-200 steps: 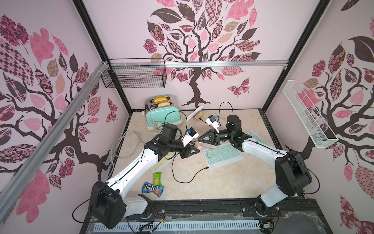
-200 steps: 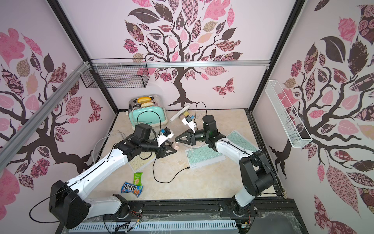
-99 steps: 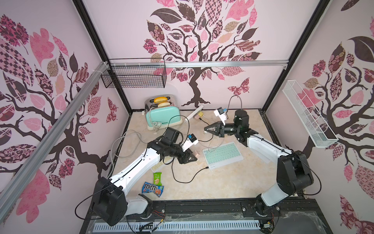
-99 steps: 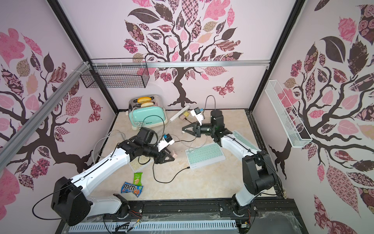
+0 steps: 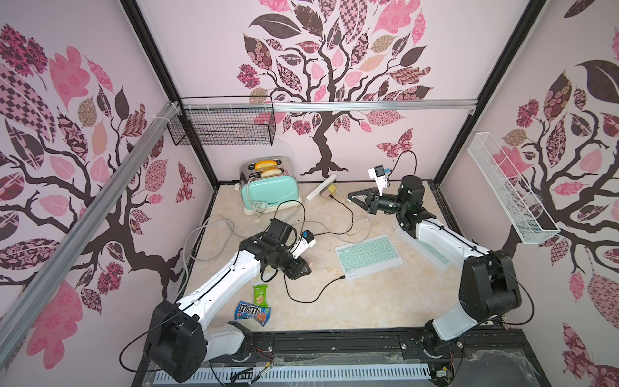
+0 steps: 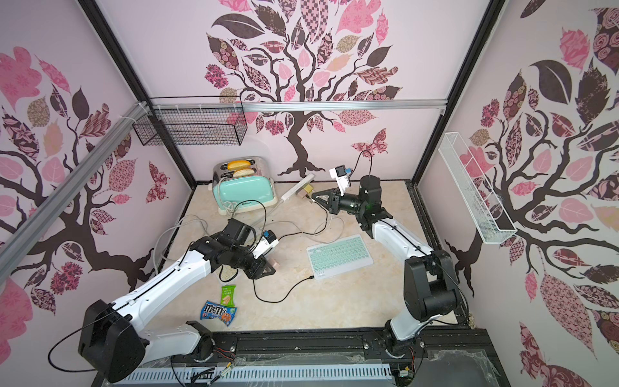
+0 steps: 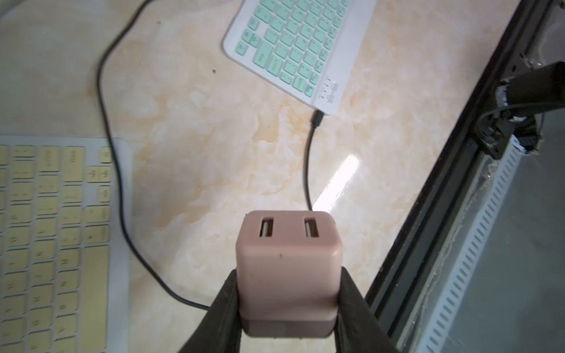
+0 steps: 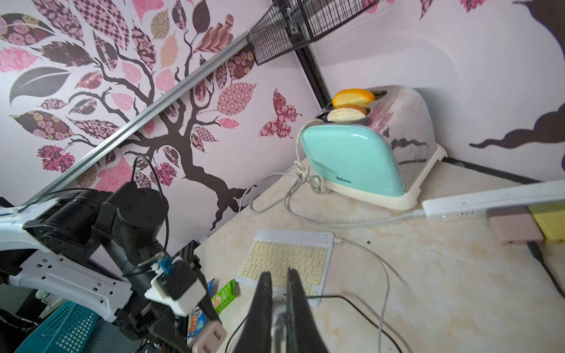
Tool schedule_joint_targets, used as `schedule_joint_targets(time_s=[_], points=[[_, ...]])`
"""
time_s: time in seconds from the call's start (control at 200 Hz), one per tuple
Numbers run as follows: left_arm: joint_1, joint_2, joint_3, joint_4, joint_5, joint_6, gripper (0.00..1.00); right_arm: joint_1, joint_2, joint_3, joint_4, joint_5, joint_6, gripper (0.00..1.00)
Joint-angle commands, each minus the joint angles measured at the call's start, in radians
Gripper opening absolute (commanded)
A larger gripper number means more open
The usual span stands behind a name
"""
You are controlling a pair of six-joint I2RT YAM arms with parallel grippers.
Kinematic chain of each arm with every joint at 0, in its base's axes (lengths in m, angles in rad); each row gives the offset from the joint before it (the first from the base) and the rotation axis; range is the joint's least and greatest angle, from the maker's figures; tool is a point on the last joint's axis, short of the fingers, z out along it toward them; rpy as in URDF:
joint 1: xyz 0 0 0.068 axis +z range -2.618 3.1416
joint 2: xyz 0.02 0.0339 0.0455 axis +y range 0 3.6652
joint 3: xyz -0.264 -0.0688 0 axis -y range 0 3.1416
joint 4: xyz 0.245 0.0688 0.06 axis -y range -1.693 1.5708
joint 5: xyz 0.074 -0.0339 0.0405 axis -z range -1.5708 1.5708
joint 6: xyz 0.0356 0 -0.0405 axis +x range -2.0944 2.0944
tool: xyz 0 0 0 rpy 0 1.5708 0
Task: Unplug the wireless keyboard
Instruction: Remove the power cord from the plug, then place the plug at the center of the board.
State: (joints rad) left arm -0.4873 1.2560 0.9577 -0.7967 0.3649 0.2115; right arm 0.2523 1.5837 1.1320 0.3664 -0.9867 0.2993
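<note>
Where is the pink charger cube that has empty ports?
The left wrist view shows the pink charger cube clamped in the left gripper; in a top view it hangs over the table, to the robot's left of the mint keyboard.

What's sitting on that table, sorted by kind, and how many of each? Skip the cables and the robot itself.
Keyboards: 3
Charger cubes: 3
Snack packets: 2
Bread slices: 2
Toaster: 1
Power strip: 1
Total: 12
</note>
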Motion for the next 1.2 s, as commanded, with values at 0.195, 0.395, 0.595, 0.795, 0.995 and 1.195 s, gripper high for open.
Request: schedule_joint_targets(time_s=[0.195,0.395,0.595,0.795,0.995,1.195], points=[[0.161,0.065,0.031,0.083,-0.383,-0.203,0.0,0.1,-0.056,-0.08,-0.031,0.139,0.026,0.0],[0.368,0.122,0.028,0.145,-0.399,-0.316,0.0,0.227,-0.034,-0.079,-0.084,0.175,-0.015,0.0],[0.529,0.255,0.08,0.139,-0.395,-0.365,0.0,0.269,-0.021,-0.105,-0.087,0.175,-0.008,0.0],[0.676,0.379,0.115,0.142,-0.375,-0.369,0.0,0.269,-0.044,-0.124,-0.126,0.186,-0.047,0.0],[0.706,0.501,0.163,0.145,-0.4,-0.367,0.0,0.27,-0.031,-0.119,-0.117,0.169,-0.037,0.0],[0.714,0.577,0.197,0.142,-0.444,-0.345,0.0,0.272,-0.025,-0.127,-0.118,0.169,-0.046,0.0]])
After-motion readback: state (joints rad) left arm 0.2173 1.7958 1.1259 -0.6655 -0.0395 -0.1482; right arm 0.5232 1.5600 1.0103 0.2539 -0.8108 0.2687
